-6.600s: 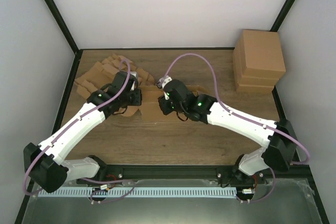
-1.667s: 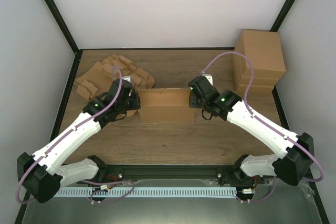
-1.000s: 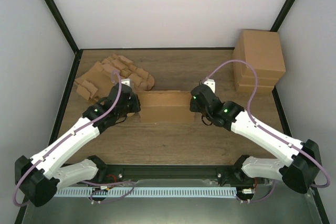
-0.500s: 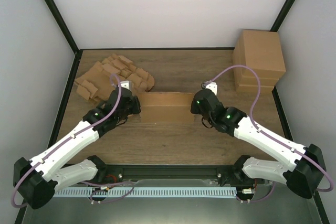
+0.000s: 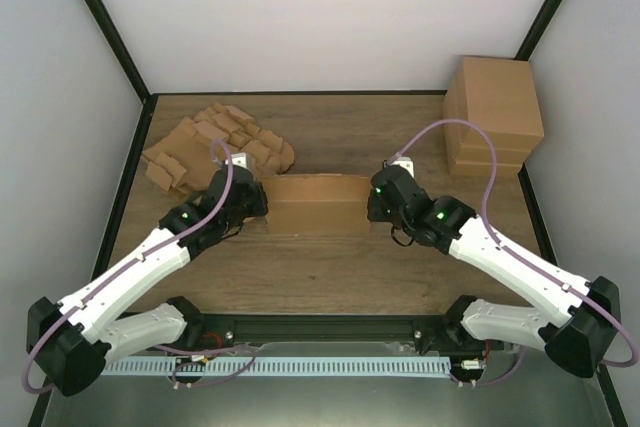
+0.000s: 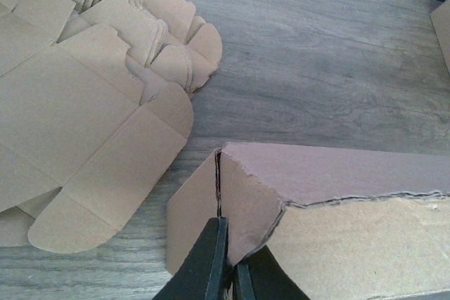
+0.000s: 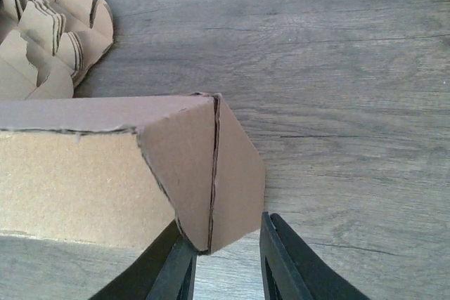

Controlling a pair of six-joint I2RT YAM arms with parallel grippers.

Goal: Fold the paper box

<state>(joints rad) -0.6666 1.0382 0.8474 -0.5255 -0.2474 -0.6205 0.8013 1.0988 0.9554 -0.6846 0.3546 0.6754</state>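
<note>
The paper box point(image 5: 315, 205) is a long brown cardboard piece on the wooden table, with its walls raised and its end flaps folded in. My left gripper point(image 5: 257, 203) is at its left end. In the left wrist view the gripper point(image 6: 232, 258) is shut on the edge of the box's end flap point(image 6: 246, 201). My right gripper point(image 5: 376, 203) is at the right end. In the right wrist view it point(image 7: 226, 261) is open, with the box's doubled end flap point(image 7: 211, 173) reaching down between the fingers point(image 7: 278, 258) and touching the left one.
A ragged heap of cardboard blanks point(image 5: 215, 142) lies at the back left, close to the box's left end, and also shows in the left wrist view point(image 6: 77, 103). A tall block of stacked boxes point(image 5: 493, 115) stands at the back right. Black frame rails edge the table.
My right gripper was near the box's middle 6.6 s ago and is now at its right end, while my left gripper has stayed at the left end, with the box spread long. In the last second both moved only slightly.
</note>
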